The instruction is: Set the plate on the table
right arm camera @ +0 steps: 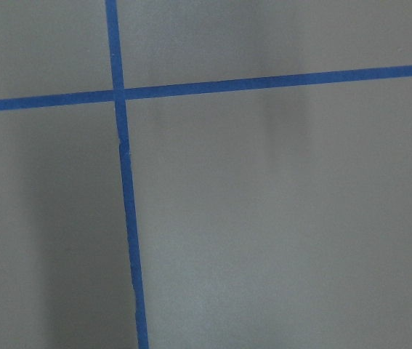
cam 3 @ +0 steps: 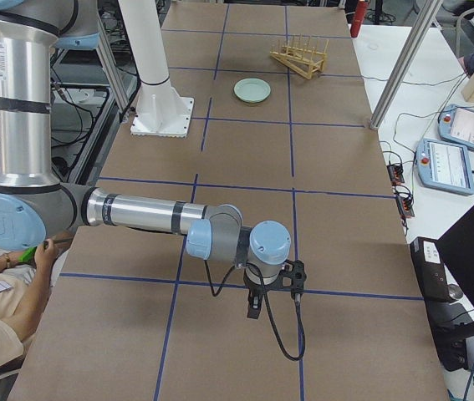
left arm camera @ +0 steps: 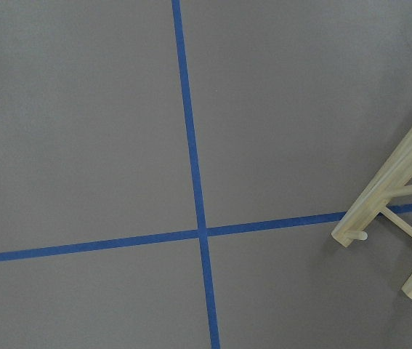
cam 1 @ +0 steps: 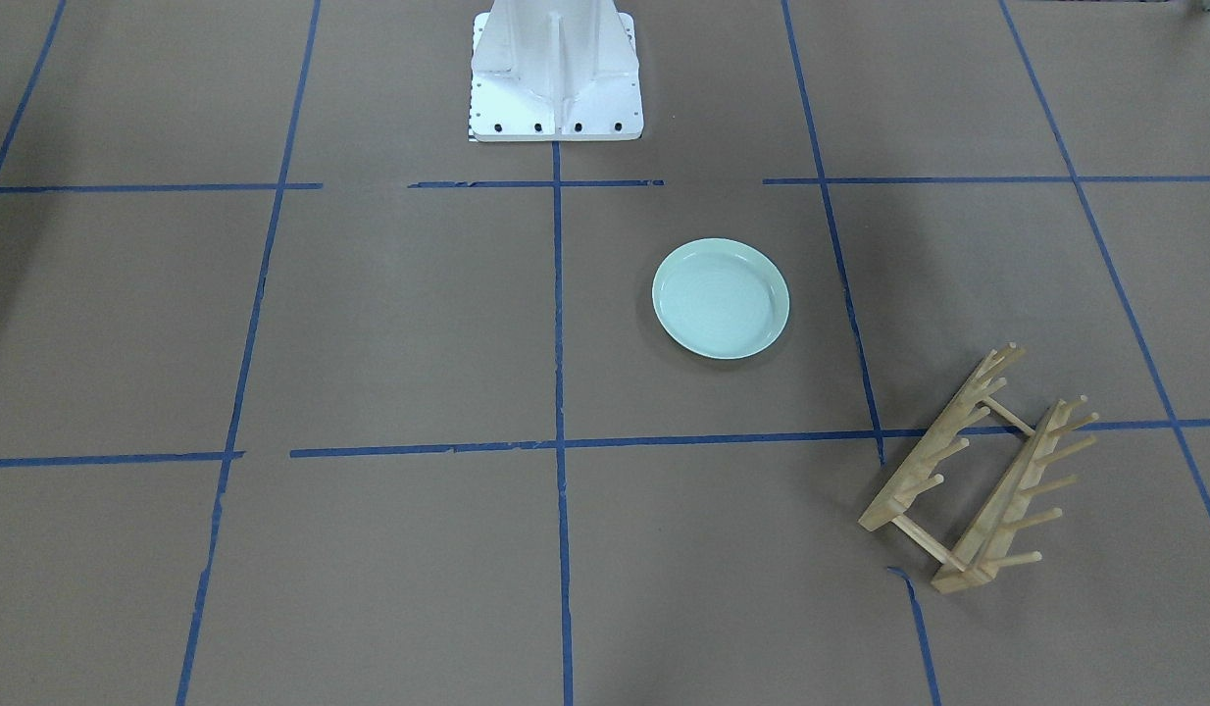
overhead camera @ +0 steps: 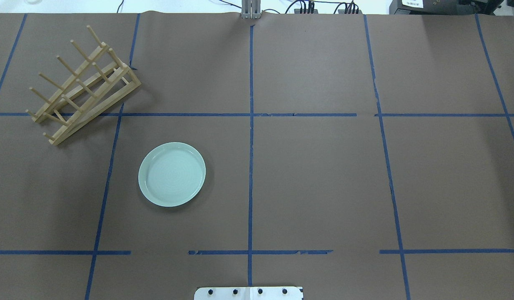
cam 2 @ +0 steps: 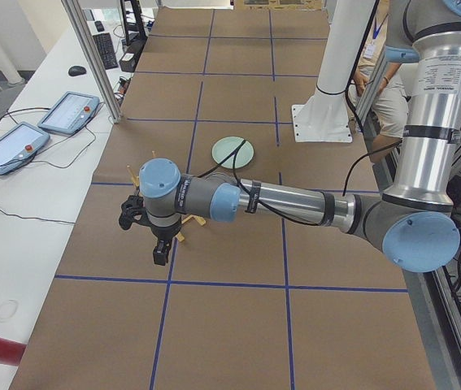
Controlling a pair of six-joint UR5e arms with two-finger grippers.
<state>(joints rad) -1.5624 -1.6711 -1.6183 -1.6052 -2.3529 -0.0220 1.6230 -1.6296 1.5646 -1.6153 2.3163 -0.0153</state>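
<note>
**Overhead view.** We see the plate (overhead camera: 172,174) lying flat, rim upward, on the table (overhead camera: 315,179), left of centre in the frame. It sits inside one square of the blue tape grid (overhead camera: 251,166) and touches none of the lines. The wooden rack (overhead camera: 95,113) stands in the upper left, set at a slant across a tape crossing and well apart from the plate. The white robot base (overhead camera: 248,293) shows at the bottom edge.

**Front view.** We find the plate (cam 1: 721,298) just right of centre, the rack (cam 1: 1004,495) at lower right, and the base (cam 1: 556,78) at top centre. No arm enters this view or the overhead one.

**Side views.** The left gripper (cam 2: 159,258) hangs from its outstretched arm (cam 2: 287,201) at left of centre, in front of the rack and apparently clear of the paper. The plate (cam 2: 232,152) lies beyond it, untouched. The right gripper (cam 3: 254,311) hangs low in the frame, far from the plate (cam 3: 252,88) near the top. From these angles we cannot tell whether either pincer is wide or narrow, and neither carries anything that we can see.

**Wrist views.** The left camera shows a tape crossing (left arm camera: 201,233) with the rack's end (left arm camera: 394,174) at the right edge. The right camera shows only tape (right arm camera: 126,189) on brown paper.
</note>
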